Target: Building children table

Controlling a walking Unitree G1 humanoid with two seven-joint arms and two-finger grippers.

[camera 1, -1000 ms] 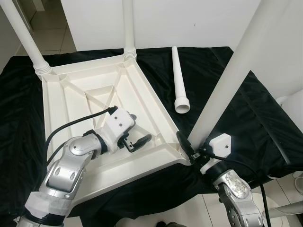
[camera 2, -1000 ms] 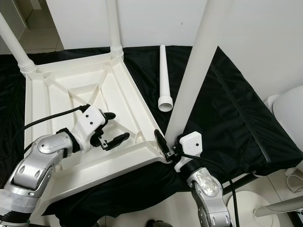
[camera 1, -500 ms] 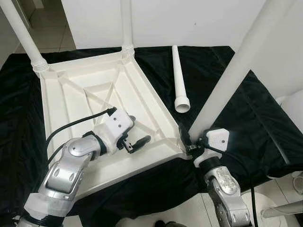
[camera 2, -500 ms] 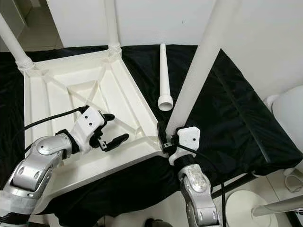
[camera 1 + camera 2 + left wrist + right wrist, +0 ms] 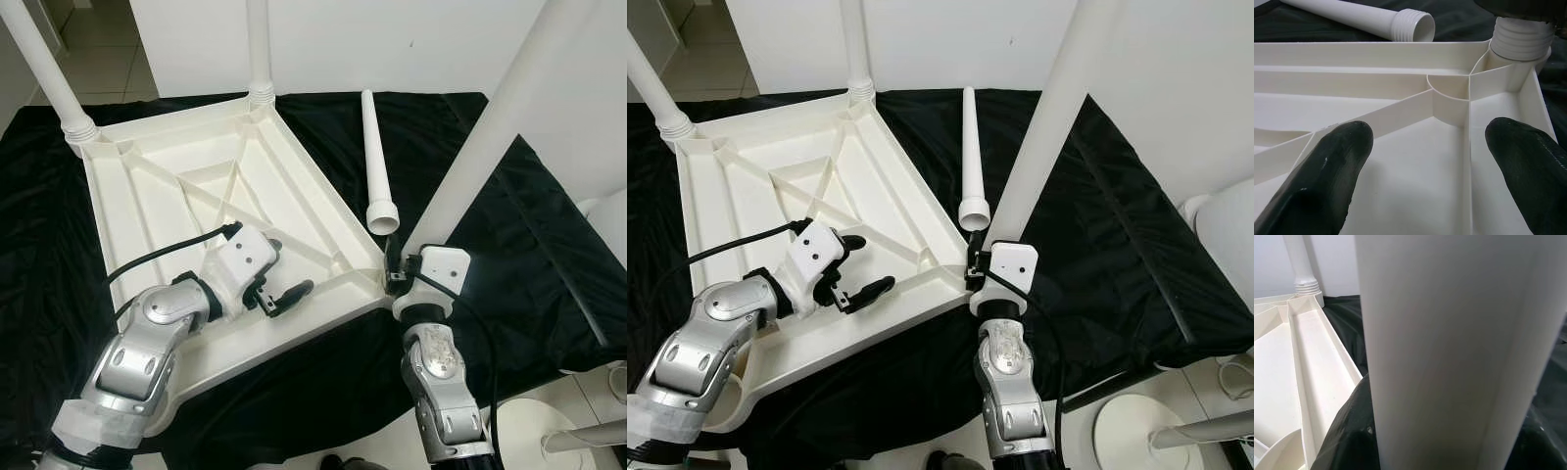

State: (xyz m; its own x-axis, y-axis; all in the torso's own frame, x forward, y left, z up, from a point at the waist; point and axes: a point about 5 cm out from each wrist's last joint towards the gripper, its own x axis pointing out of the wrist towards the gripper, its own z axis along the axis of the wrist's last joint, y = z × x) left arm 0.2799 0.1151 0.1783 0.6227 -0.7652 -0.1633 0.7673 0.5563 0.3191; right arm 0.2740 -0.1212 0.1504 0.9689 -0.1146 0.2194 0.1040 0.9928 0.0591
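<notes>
- Three white legs stand screwed into the upturned children's table point(image 5: 196, 186): one at the far left corner point(image 5: 44, 69), one at the far corner point(image 5: 259, 49), and one at the near right corner point(image 5: 490, 127).
- One loose leg point(image 5: 377, 162) lies flat on the black cloth point(image 5: 509, 245) just beside the children's table, its threaded end toward the robot.
- Upside down on the black cloth, the children's table shows its ribbed underside.
- Right tool point(image 5: 395, 274) sits at the foot of the near right leg, at the corner socket; its wrist view has the leg's shaft pressed close between the fingers, so it looks clenched on that leg.
- Left tool point(image 5: 279, 284) hovers over the inner ribs near the robot-side rim, fingers point(image 5: 1327, 176) spread apart and grasping nothing.
- Seen from the left wrist, the near right leg's threaded collar point(image 5: 1520, 41) sits in its corner socket, with the loose leg's open end behind it.
</notes>
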